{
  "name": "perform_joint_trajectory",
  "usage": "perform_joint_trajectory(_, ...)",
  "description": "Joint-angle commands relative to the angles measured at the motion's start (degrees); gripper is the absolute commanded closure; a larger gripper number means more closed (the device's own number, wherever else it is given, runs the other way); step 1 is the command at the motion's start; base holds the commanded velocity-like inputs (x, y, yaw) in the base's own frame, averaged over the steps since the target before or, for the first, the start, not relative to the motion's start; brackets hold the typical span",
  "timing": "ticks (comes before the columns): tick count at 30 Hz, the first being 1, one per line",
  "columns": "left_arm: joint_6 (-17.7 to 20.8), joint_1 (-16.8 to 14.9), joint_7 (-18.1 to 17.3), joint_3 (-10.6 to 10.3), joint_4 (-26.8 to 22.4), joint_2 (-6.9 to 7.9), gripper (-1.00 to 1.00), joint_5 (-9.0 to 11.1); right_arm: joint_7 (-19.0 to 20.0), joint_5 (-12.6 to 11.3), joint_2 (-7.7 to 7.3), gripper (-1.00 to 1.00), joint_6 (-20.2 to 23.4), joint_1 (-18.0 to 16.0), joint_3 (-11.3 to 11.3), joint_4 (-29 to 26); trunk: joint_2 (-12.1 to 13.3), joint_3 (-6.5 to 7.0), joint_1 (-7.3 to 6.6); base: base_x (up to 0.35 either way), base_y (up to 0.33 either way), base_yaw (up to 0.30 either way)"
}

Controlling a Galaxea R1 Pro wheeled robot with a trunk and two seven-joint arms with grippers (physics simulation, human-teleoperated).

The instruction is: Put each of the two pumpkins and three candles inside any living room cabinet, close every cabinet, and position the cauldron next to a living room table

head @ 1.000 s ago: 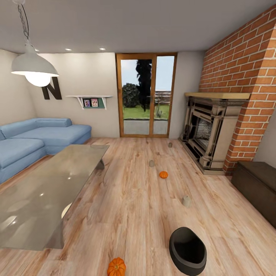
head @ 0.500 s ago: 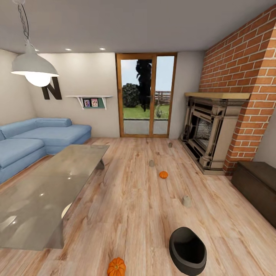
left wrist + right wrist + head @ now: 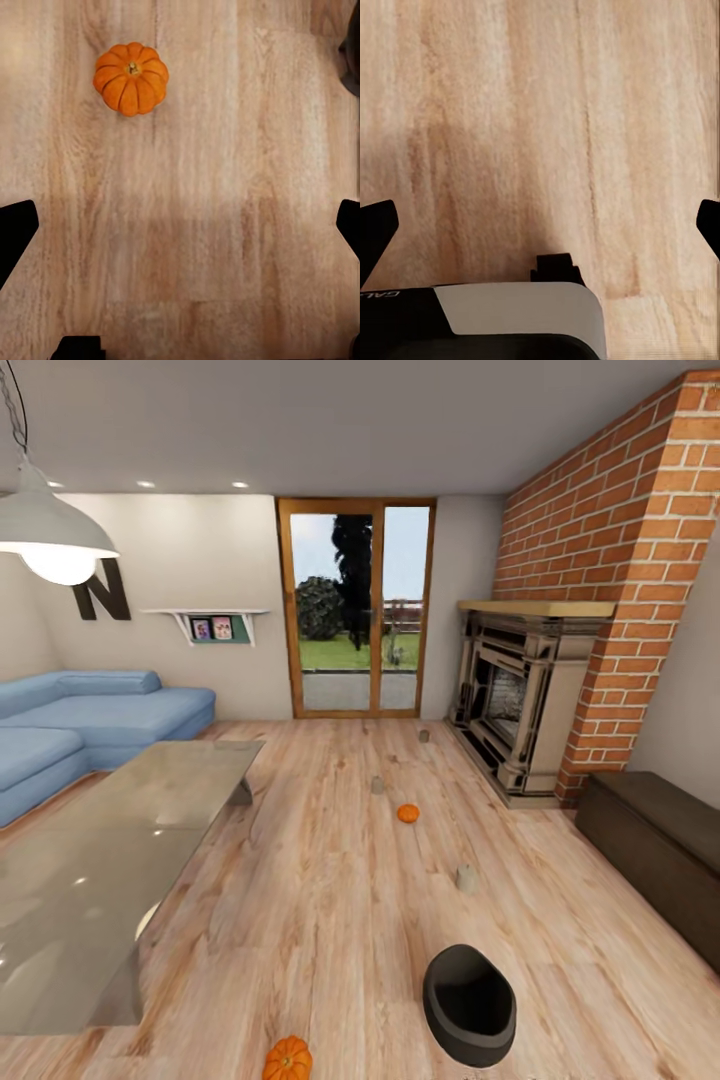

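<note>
Two pumpkins lie on the wooden floor [image 3: 330, 920]: the near pumpkin [image 3: 287, 1058] sits at the bottom edge of the head view, a little left of the cauldron [image 3: 468, 1003], and the far pumpkin [image 3: 407, 813] rests farther out toward the fireplace [image 3: 515, 705]. The cauldron, black and round with its mouth facing up and toward the camera, stands on the floor well apart from the glass-topped counter [image 3: 100, 860] on the left. Three candles stand on the floor: the nearest candle [image 3: 466, 877] between the cauldron and the far pumpkin, the middle candle [image 3: 377, 785] just beyond that pumpkin, and the farthest candle [image 3: 424, 736] near the foot of the fireplace. The cabinet [image 3: 655, 840], low and dark brown, runs along the right wall beside the brick column, its fronts appearing shut. A blue sofa [image 3: 90, 715] sits behind the counter, and a glazed door [image 3: 355, 615] shows a garden. In the left wrist view the left end effector [image 3: 180, 225] hangs released above bare floor, its dark fingertips [image 3: 16, 232] wide apart, the near pumpkin lying ahead of them, untouched. In the right wrist view the right end effector [image 3: 540, 225] is likewise released over bare planks, fingertips [image 3: 375, 232] spread wide.
</note>
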Motion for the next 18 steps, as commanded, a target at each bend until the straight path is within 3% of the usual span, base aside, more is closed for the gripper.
perform_joint_trajectory(1,-0.17,-0.02,0.07,-0.03,0.01,-0.01,-1.00,0.33,-0.03,-0.45,0.04,-1.00,-0.25,-0.04,0.05,0.05,-0.03,-0.06,0.00,0.015,-0.166,-0.101)
perform_joint_trajectory(18,-0.19,-0.02,0.35,0.06,0.01,-0.06,-1.00,0.50,-0.10,-0.45,0.27,-1.00,-0.40,-0.04,0.04,0.04,-0.03,-0.07,0.00,0.054,-0.258,-0.011)
